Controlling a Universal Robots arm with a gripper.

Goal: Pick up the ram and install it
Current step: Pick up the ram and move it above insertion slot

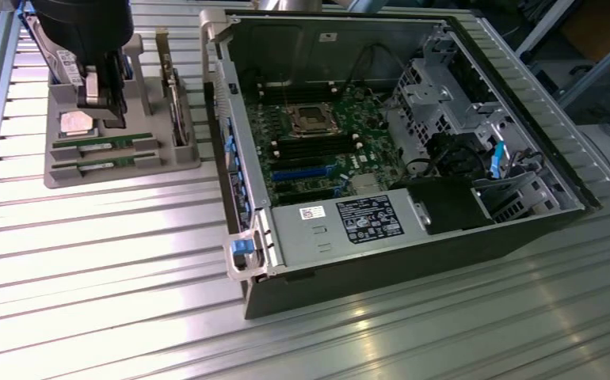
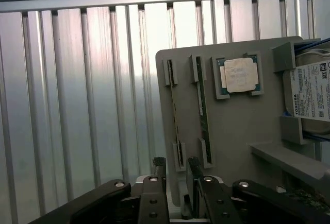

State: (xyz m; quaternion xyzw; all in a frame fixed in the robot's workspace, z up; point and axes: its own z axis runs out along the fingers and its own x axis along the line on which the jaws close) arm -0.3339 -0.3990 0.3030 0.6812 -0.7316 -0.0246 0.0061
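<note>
Two ram sticks stand on edge in slots of a grey holder (image 1: 173,162): one ram (image 1: 104,143) (image 2: 175,113) and another ram (image 1: 102,162) (image 2: 203,113) beside it. My gripper (image 1: 104,107) (image 2: 177,175) hangs just above the holder, close to the sticks' end. It is open and holds nothing. In the wrist view its two dark fingertips (image 2: 159,166) stand apart on either side of the line of one stick, without touching it. The open computer case (image 1: 558,198) lies at the exterior view's right, with the motherboard's dark memory slots (image 1: 310,146) showing.
On the same holder sit a square silver processor (image 1: 76,121) (image 2: 238,74), a hard drive (image 2: 312,90) and a wider green card (image 1: 178,103) standing on edge. The case wall (image 1: 226,158) rises next to the holder. Everything rests on a ribbed metal table (image 1: 93,269).
</note>
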